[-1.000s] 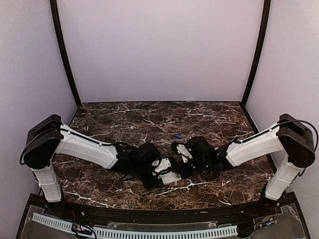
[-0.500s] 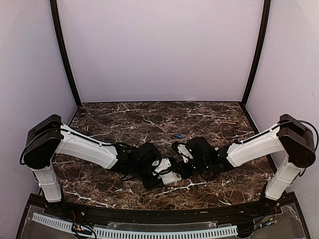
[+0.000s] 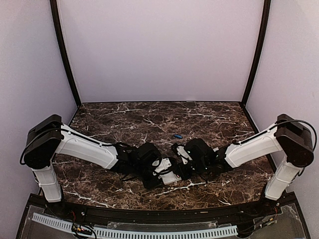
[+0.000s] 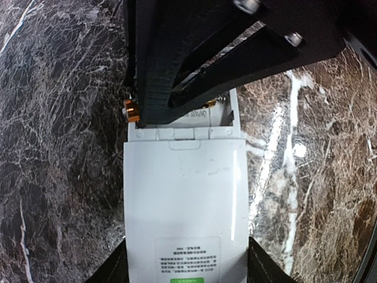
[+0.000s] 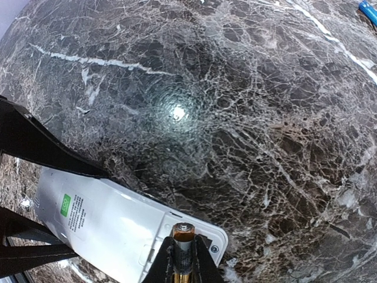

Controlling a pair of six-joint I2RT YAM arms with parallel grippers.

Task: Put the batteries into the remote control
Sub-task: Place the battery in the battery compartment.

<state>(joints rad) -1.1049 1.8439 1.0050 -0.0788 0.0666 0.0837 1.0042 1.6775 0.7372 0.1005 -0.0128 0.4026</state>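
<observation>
The white remote control lies back side up, label showing, with its battery bay open at the far end. My left gripper is shut on its sides and holds it low over the table; it also shows in the top view. My right gripper is shut on a battery with a copper-coloured end, held at the open bay of the remote. In the left wrist view the right fingers cover the bay. A second, blue battery lies on the table behind the grippers, also in the right wrist view.
The dark marble table is walled by pale panels at the back and both sides. Both arms meet near the front middle, close to the table's front edge.
My right gripper has shifted slightly left, closer over the end of the remote. The left arm and the remote have stayed put.
</observation>
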